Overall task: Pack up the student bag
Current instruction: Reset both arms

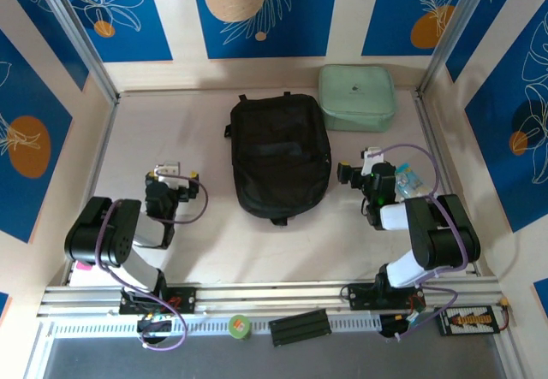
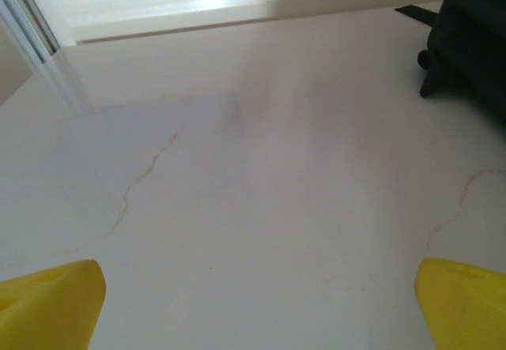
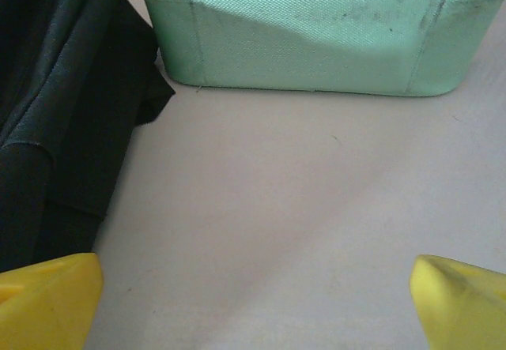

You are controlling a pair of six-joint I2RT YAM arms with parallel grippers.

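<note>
a: two grippers, both spread wide with nothing between the fingers. the left gripper [image 1: 174, 174] hovers over bare table [image 1: 201, 242], its yellow fingertips [image 2: 55, 302] far apart in its wrist view. the right gripper [image 1: 353, 174] is just as wide and just as empty.

b: and the student bag [image 1: 281, 156]?

a: flat on the table between the two arms, top handle toward the far wall. it looks zipped shut, though i can't make out a zipper pull from above. its dark edge shows at the right of the left wrist view and at the left of the right wrist view.

b: so which step is this?

a: opening it, i'd judge. one gripper should pin the fabric near the handle while the other takes the pull and follows the seam, keeping low so the soft cloth doesn't bunch and lift.

b: what goes in?

a: likely the mint-green zip case [image 1: 356, 97], by the bag's far right corner, straight ahead of the right gripper. i can't tell whether the two touch.

b: anything in the way?

a: a flap of black fabric [image 3: 146, 89] pokes out toward the case and could snag a finger. a green roll [image 1: 239, 326] and a black block [image 1: 300, 328] sit on the front rail, well apart from the bag.
</note>
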